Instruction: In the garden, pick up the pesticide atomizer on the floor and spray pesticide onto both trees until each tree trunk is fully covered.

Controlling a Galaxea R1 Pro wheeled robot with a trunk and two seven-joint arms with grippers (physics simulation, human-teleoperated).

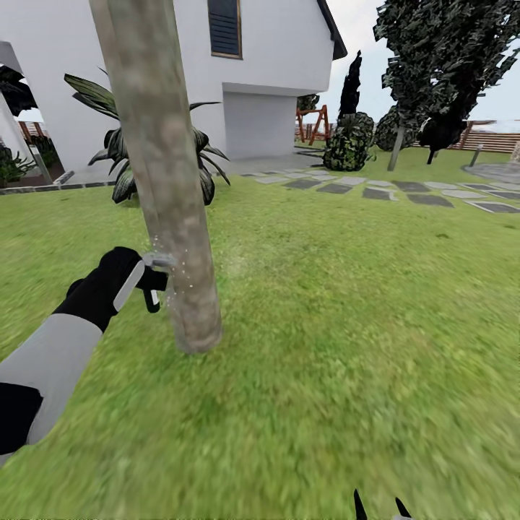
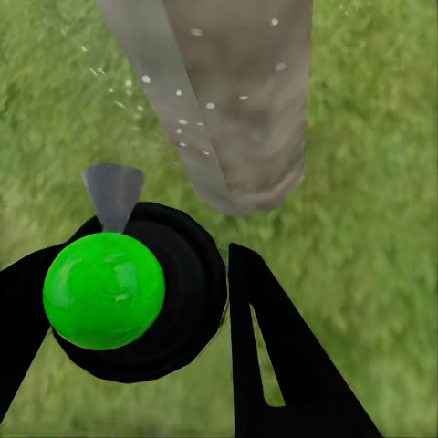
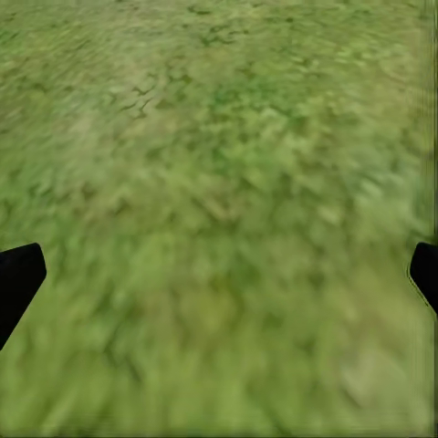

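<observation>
Left gripper (image 2: 137, 310) clamps the pesticide atomizer (image 2: 105, 290), nozzle just beside the tree trunk (image 1: 162, 173) low on the lawn (image 1: 347, 325); whitish pesticide specks (image 2: 196, 109) dot the bark. Right gripper (image 3: 219, 274) hangs wide apart over grass.

Behind the near lawn stood a low striped broad-leaved bush (image 1: 144, 155) – dark, its blades fanning outward – close against the white house (image 1: 274, 65). A dark louvred window (image 1: 225, 27) sat high on that wall. Further off, a red-brown wooden frame (image 1: 312, 123) rose beside a rounded leafy bush (image 1: 349, 141), and grey stepping stones (image 1: 375, 188) ran across the grass
</observation>
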